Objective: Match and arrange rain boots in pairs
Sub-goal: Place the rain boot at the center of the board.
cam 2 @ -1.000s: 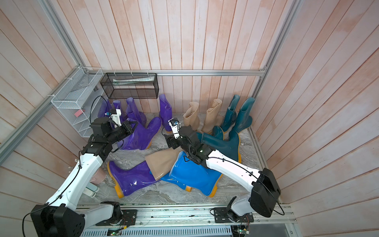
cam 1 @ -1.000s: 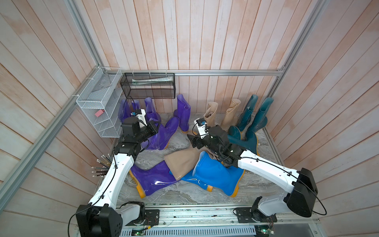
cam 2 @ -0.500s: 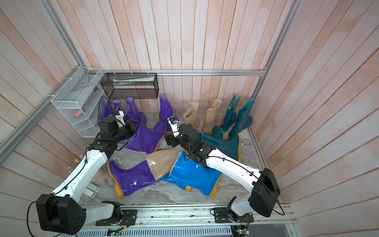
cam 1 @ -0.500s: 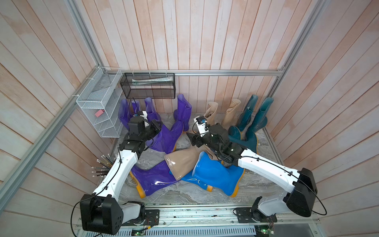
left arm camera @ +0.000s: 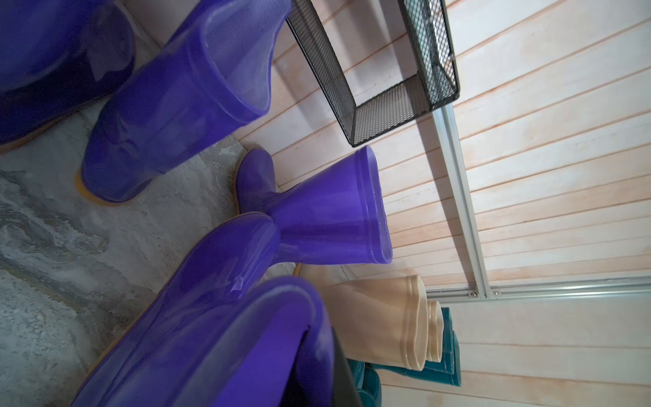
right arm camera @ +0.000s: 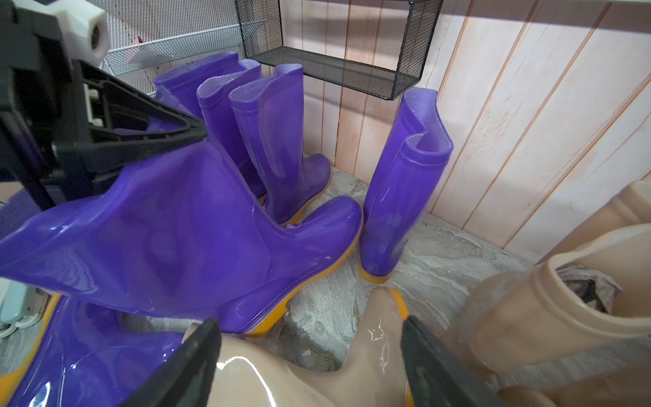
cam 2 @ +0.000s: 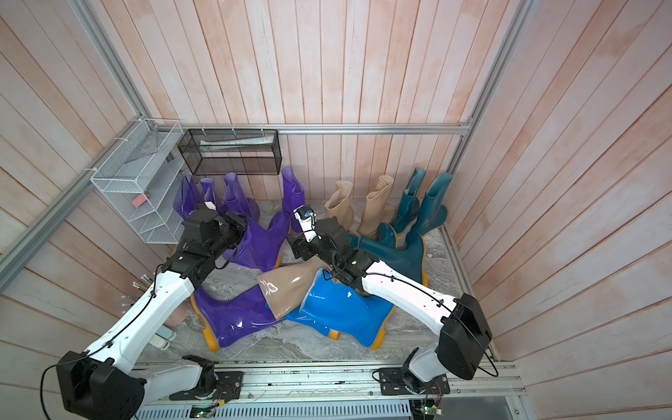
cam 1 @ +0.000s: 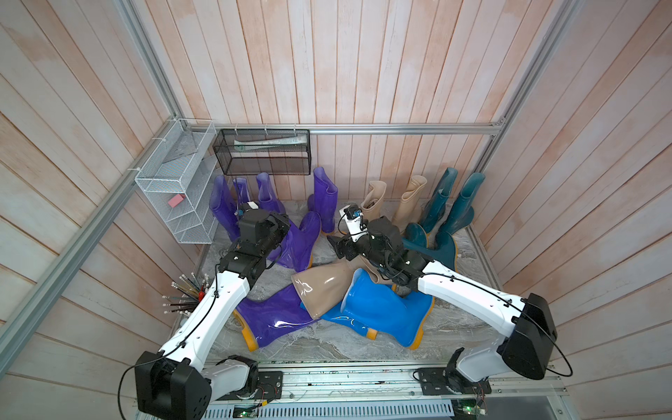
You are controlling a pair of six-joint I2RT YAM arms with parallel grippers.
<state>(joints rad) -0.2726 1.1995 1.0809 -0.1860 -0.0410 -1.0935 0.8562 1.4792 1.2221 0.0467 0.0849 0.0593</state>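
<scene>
A purple boot point(cam 1: 303, 242) tilts in my left tool point(right arm camera: 192, 137), clamped shut on its shaft, toe just beside the lone upright purple boot point(cam 1: 324, 203). Pairing is under way; next, I judge, it must stand upright alongside. My right tool point(right arm camera: 310, 322) hovers open over a fallen beige boot point(cam 1: 323, 287).

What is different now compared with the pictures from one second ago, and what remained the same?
The left gripper, shut on the shaft of a purple boot, turned, holding it almost in place near the lone purple boot standing by the back wall. Nothing was grasped or released. The right gripper stayed open over the lying beige boot; the other boots did not move.
</scene>
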